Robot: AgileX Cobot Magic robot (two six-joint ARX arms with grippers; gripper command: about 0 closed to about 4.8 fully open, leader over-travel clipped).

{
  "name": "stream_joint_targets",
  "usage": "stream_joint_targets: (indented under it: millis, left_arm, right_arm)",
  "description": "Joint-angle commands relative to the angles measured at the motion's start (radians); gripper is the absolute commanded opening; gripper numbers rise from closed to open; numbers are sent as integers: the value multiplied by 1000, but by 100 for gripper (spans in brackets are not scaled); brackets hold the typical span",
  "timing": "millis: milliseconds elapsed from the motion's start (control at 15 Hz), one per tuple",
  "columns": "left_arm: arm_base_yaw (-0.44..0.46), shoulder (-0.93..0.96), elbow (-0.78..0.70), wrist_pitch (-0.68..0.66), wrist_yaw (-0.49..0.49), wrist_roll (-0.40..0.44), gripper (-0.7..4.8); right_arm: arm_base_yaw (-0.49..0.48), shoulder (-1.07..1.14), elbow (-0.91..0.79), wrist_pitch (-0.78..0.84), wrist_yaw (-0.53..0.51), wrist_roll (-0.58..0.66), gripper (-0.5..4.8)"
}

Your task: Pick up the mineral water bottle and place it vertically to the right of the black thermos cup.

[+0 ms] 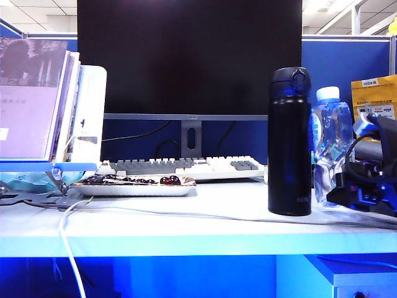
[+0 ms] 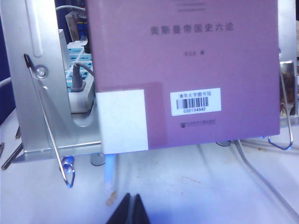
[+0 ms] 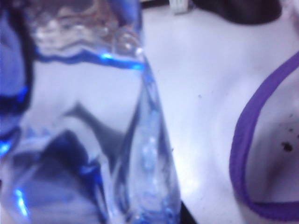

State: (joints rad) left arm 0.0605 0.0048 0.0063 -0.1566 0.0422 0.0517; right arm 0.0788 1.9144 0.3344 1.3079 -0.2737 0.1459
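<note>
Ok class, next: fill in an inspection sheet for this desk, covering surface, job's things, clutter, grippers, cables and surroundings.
Surface: white table, no spills seen.
Job's things: mineral water bottle upright, immediately right of the black thermos cup, also upright.
Clutter: tray of dark items, keyboard, book on a stand at the left.
Grippers: right gripper low beside the bottle's base, grip unclear; left gripper shut, above the table facing the book stand.
Cables: white cable running across the table.
Surroundings: dark monitor, blue partition behind.
</note>
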Motion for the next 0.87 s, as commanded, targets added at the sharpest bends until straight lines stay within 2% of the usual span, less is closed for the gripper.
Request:
stream_joint_targets:
  millis: [67, 267, 334, 401, 668, 868]
  left_arm:
    - [1, -3, -1, -11, 3, 0, -3]
    - [1, -3, -1, -11, 3, 0, -3]
    - [1, -3, -1, -11, 3, 0, -3]
    - [1, -3, -1, -11, 3, 0, -3]
    - [1, -3, -1, -11, 3, 0, -3]
    - [1, -3, -1, -11, 3, 0, -3]
  right_arm:
    - [2, -9, 9, 69, -21, 0, 267]
    - [2, -9, 9, 69, -21, 0, 271]
    - [2, -9, 9, 67, -21, 0, 231]
    - [2, -9, 9, 66, -21, 0, 225]
    - [-3, -9, 9, 81, -21, 0, 280]
    - [-4, -47, 11, 87, -21, 0, 280]
